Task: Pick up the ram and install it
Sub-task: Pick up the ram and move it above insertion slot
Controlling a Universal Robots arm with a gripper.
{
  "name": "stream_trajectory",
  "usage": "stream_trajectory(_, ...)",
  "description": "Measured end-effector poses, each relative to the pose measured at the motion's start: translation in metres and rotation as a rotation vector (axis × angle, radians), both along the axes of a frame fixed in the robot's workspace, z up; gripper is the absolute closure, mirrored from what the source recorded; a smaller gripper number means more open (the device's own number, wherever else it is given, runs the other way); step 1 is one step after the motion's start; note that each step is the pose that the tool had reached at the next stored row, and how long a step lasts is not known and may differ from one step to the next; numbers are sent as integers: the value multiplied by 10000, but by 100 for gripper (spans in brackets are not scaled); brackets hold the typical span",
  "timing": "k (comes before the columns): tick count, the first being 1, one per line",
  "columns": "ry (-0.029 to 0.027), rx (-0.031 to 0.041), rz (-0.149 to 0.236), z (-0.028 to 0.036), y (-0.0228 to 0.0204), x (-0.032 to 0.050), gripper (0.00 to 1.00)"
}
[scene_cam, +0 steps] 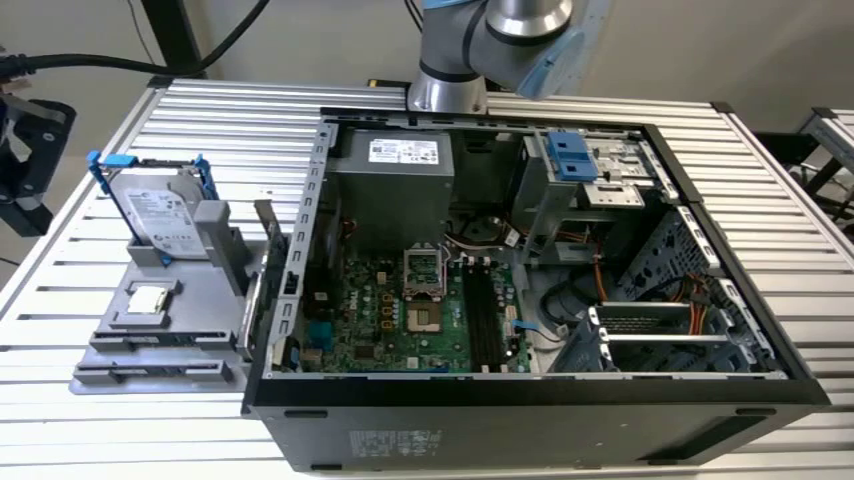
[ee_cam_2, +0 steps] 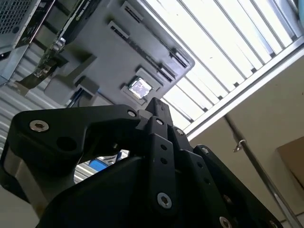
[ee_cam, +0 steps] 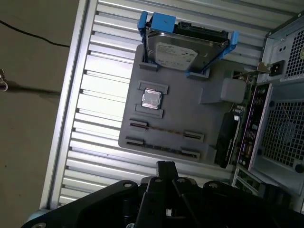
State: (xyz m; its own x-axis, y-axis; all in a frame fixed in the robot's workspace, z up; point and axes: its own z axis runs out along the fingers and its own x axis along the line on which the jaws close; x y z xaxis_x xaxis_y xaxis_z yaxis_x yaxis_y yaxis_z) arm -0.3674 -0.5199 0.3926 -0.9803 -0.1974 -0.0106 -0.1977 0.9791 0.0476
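Ram: it sits in holders on the parts tray. The gripper [ee_cam: 165, 165] has its black fingers pressed together, tip to tip, in both wrist views.

The surface is a silver ribbed aluminium slat table [scene_cam: 134, 420]. On it lies an open dark grey computer case [scene_cam: 534, 430], with a green motherboard [scene_cam: 387, 320] and its long black slots [scene_cam: 483, 310] facing up. Just beside the case, toward the exterior view's left, rests a flat grey plastic parts tray [ee_cam: 180, 118]. It holds a silver hard drive in blue brackets [ee_cam: 178, 50], propped at a tilt, and a small square silver CPU chip [ee_cam: 152, 99] in a pocket. Two long thin RAM sticks stand on edge in raised grey holders near one edge of the tray. In the first wrist view the gripper hangs above the table close to that edge. The silver and light-blue robot arm [scene_cam: 521, 30] rises behind the case.

Room: we see a beige floor [ee_cam: 33, 118] with a thin black cable [ee_cam: 33, 34] and a thick black cable [scene_cam: 94, 62] past the table's far corner. Another slat table [scene_cam: 834, 130] stands at the exterior view's right.
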Motion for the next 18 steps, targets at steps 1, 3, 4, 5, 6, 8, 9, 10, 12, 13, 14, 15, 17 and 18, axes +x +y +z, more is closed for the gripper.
stream_trajectory(1, 1, 0, 32, 0, 0, 0, 100)
stream_trajectory(3, 1, 0, 219, 0, 0, 0, 100)
stream_trajectory(4, 0, 0, 367, 0, 0, 0, 100)
stream_trajectory(5, 0, 0, 521, 0, 0, 0, 100)
stream_trajectory(6, 0, 0, 695, 0, 0, 0, 100)
stream_trajectory(8, 0, 0, 1044, 0, 0, 0, 100)
stream_trajectory(9, 0, 0, 1215, 0, 0, 0, 100)
stream_trajectory(10, 0, 0, 1391, 0, 0, 0, 100)
stream_trajectory(12, 0, 0, 1761, 0, 0, 0, 100)
stream_trajectory(13, 0, 0, 1940, 0, 0, -1, 100)
stream_trajectory(14, 0, 0, 2121, 0, 0, 0, 100)
stream_trajectory(15, 0, -1, 2300, 0, 0, -1, 100)
stream_trajectory(17, 0, 0, 2666, 0, 0, 0, 100)
stream_trajectory(18, 1, 0, 2845, 0, 0, -1, 100)
